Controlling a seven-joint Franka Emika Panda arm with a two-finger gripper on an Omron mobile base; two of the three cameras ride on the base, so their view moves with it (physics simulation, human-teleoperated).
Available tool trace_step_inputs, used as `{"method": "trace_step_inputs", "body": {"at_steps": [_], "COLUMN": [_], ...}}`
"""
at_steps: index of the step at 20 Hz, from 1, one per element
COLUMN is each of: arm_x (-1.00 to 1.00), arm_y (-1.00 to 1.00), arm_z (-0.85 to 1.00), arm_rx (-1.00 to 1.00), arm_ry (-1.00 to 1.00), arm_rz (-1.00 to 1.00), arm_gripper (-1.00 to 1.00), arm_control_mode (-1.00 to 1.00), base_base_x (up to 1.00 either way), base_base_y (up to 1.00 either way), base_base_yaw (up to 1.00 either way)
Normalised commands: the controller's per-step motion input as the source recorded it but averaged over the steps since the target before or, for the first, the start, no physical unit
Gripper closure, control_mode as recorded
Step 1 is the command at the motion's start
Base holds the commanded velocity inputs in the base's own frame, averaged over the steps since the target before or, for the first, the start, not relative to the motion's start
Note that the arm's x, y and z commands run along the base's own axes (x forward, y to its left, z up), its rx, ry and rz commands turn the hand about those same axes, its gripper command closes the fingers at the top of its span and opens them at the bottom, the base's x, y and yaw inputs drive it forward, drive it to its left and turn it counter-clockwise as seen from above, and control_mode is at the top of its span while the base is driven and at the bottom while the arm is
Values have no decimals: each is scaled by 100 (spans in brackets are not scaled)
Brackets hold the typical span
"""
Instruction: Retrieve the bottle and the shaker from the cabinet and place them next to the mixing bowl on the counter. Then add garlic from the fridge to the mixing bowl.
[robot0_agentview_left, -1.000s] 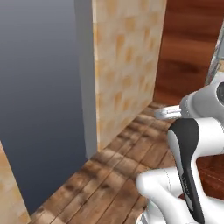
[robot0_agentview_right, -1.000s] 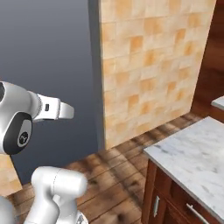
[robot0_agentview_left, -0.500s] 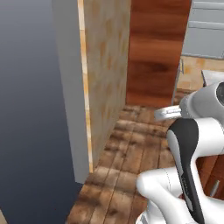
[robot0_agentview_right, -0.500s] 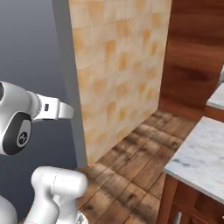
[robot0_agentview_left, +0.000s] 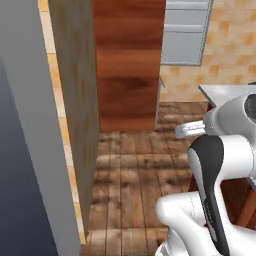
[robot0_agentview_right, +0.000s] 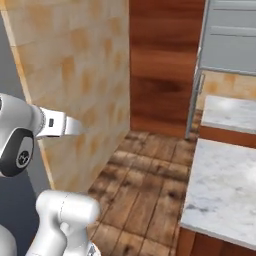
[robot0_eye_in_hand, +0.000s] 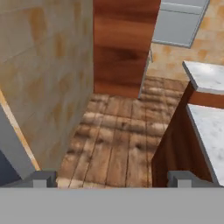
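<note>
No readable writing; gripper (robot0_eye_in_hand: 111, 177) open over wooden floor (robot0_eye_in_hand: 116, 135).

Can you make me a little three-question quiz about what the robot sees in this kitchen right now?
1. True or false: the two-finger gripper is holding a bottle.
2. What is the floor made of? A) white tiles B) brown wooden planks C) green carpet
3. Fill in the gap: the counter with the white marbled top lies on the ___ side of the right base view.

Key: 1. False; the dark finger tips stand wide apart with nothing between them. 2. B. 3. Right.
</note>
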Motion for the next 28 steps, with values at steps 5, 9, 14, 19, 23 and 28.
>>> {"method": "trace_step_inputs", "body": {"at_steps": [5,9,14,19,23,28], "arm_x": [0,0,0,0,0,0], "arm_y": [0,0,0,0,0,0], "arm_z": [0,0,0,0,0,0], "arm_rx": [0,0,0,0,0,0], "arm_ry": [0,0,0,0,0,0], "arm_rz": [0,0,0,0,0,0], "arm_gripper": [-100,-100,-100,-100,-100,-100], "arm_control_mode": [100,100,100,100,100,100], "base_base_x": [95,100,100,100,100,100], "base_base_y": [4,73,76,15,0,-9], "base_base_yaw": [-64,-51,-46,-19,-4,0]}}
